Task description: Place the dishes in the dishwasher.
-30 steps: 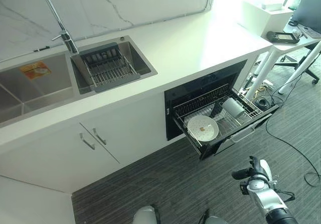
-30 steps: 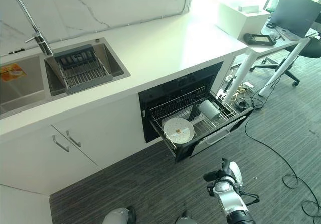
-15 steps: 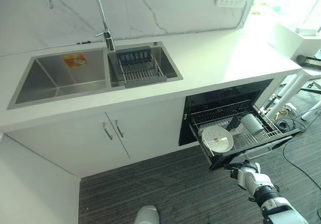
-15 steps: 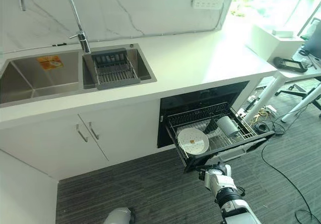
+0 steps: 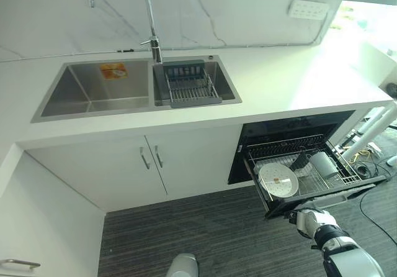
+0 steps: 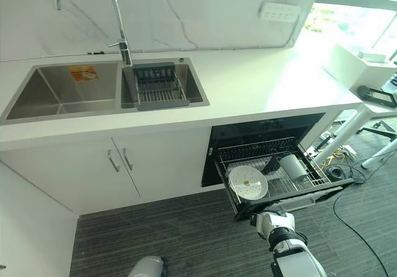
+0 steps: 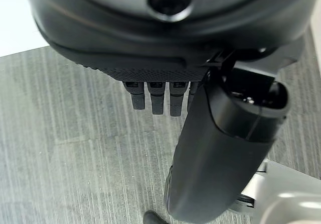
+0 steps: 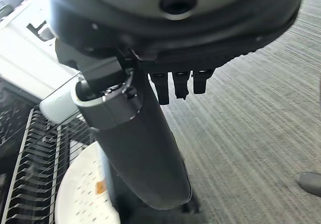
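The dishwasher's wire rack point(image 5: 314, 181) is pulled out of the dark opening point(image 5: 291, 128) under the counter. A white plate point(image 5: 278, 180) leans at its front left, and a white cup point(image 5: 324, 164) lies on its side at the right. My right hand point(image 5: 308, 220) hangs just below the drawer's front panel point(image 6: 291, 201); its fingers point(image 8: 180, 86) are straight and hold nothing, with the plate point(image 8: 83, 194) and rack point(image 8: 30, 158) close beside the thumb. Over the grey floor, my left hand point(image 7: 220, 148) is open and holds nothing.
A double steel sink point(image 5: 99, 90) with a dark drain basket point(image 5: 189, 86) and a tall tap point(image 5: 151, 16) sits in the white counter point(image 5: 291, 78). White cabinet doors point(image 5: 155, 159) stand left of the dishwasher. A white table's legs point(image 6: 344, 134) and cables are on the right.
The camera has swung, so the sink now sits further right in the picture. My right hand has moved in close under the drawer's front. Plate and cup lie as before.
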You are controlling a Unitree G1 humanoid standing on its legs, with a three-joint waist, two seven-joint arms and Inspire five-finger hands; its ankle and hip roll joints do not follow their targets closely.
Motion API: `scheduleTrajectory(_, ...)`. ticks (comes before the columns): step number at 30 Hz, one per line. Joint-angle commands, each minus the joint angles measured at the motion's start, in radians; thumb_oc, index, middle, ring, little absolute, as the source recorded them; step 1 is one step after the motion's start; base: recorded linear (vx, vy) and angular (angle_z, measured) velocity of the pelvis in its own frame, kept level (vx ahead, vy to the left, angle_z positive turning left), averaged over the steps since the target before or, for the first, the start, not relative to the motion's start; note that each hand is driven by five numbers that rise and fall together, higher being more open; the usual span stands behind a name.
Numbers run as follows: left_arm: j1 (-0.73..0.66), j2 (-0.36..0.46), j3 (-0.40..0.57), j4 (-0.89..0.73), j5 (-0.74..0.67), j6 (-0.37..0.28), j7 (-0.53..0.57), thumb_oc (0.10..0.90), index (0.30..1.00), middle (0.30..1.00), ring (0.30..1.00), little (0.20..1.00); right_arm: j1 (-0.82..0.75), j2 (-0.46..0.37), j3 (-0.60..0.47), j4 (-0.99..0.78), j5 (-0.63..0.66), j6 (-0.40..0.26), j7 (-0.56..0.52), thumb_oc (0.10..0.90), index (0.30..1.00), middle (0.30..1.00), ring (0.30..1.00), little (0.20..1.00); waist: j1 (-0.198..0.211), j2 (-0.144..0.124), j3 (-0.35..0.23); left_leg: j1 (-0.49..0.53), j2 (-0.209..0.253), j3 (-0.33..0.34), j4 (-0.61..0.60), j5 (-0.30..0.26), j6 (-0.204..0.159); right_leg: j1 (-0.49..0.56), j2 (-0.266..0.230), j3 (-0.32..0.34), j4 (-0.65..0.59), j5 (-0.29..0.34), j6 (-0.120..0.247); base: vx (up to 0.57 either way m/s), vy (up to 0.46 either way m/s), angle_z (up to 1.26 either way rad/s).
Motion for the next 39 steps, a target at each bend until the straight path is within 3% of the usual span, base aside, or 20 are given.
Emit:
scheduleTrajectory(1, -0.009, 0.053, -0.068, 0.036, 0.008, 0.018, 0.022, 0.800, 0.900, 0.900, 0.900, 0.900, -0.122, -0.099, 0.010, 0.032, -0.041, -0.029, -0.056, 0.800, 0.900, 0.900, 0.900, 0.900, 0.051, 0.017, 0.006, 0.113, 0.074, -0.017, -0.143, -0.040, -0.096, -0.046, -0.060, -0.013, 0.088, -0.086, 0.049, 0.06, 0.024, 0.25)
scheduleTrajectory(17, -0.005, 0.070, -0.090, 0.009, 0.030, 0.008, 0.027, 0.800, 0.900, 0.900, 0.900, 0.900, -0.381, -0.278, 0.051, 0.149, -0.124, -0.040, 0.010, 0.800, 0.900, 0.900, 0.900, 0.900, 0.156, 0.055, 0.038, 0.028, 0.035, -0.090, -0.143, -0.004, -0.096, -0.046, -0.110, -0.099, 0.088, -0.068, 0.067, 0.05, 0.032, 0.19)
scheduleTrajectory(23, -0.028, 0.089, -0.103, -0.030, -0.001, -0.033, 0.016, 0.800, 0.900, 0.900, 0.900, 0.900, -0.610, -0.375, 0.122, 0.169, -0.095, -0.093, -0.027, 0.800, 0.900, 0.900, 0.900, 0.900, 0.197, 0.093, 0.095, -0.051, 0.011, -0.133, -0.143, -0.006, -0.099, -0.091, -0.133, -0.097, 0.088, -0.077, 0.081, -0.02, 0.014, 0.22)
scheduleTrajectory(26, -0.029, 0.089, -0.089, -0.123, 0.005, 0.044, 0.040, 0.800, 0.900, 0.900, 0.900, 0.900, -0.746, -0.381, 0.151, 0.183, -0.103, -0.093, -0.084, 0.800, 0.900, 0.900, 0.900, 0.900, 0.216, 0.107, 0.106, -0.076, -0.009, -0.142, -0.143, -0.003, -0.093, -0.111, -0.150, -0.091, 0.088, -0.064, 0.085, 0.05, 0.029, 0.12)
scheduleTrajectory(27, -0.055, 0.101, -0.091, -0.157, -0.018, 0.086, 0.042, 0.800, 0.900, 0.900, 0.900, 0.900, -0.857, -0.419, 0.200, 0.201, -0.116, -0.123, -0.088, 0.800, 0.900, 0.900, 0.900, 0.900, 0.217, 0.116, 0.110, -0.107, -0.014, -0.142, -0.143, -0.004, -0.088, -0.147, -0.160, -0.077, 0.088, -0.058, 0.085, 0.04, 0.072, 0.16)
scheduleTrajectory(29, -0.071, 0.110, -0.089, -0.176, -0.044, 0.101, 0.039, 0.800, 0.900, 0.900, 0.900, 0.900, -0.924, -0.450, 0.246, 0.191, -0.128, -0.185, -0.086, 0.800, 0.900, 0.900, 0.900, 0.900, 0.210, 0.123, 0.117, -0.139, -0.017, -0.136, -0.143, -0.002, -0.086, -0.186, -0.168, -0.061, 0.088, -0.051, 0.085, -0.01, 0.075, 0.08)
scheduleTrajectory(32, -0.080, 0.117, -0.079, -0.188, -0.070, 0.102, 0.035, 0.800, 0.900, 0.900, 0.900, 0.900, -0.973, -0.474, 0.292, 0.163, -0.144, -0.221, -0.098, 0.800, 0.900, 0.900, 0.900, 0.900, 0.200, 0.125, 0.123, -0.163, -0.019, -0.123, -0.143, -0.001, -0.082, -0.220, -0.174, -0.046, 0.088, -0.042, 0.084, -0.01, 0.059, -0.05)
scheduleTrajectory(39, -0.084, 0.129, -0.052, -0.209, -0.084, 0.078, 0.018, 0.800, 0.900, 0.900, 0.900, 0.900, -0.980, -0.505, 0.289, 0.137, -0.175, -0.288, -0.038, 0.800, 0.900, 0.900, 0.900, 0.900, 0.184, 0.121, 0.130, -0.169, -0.015, -0.098, -0.143, -0.009, -0.076, -0.243, -0.177, -0.033, 0.088, -0.037, 0.081, 0.01, 0.019, -0.01)
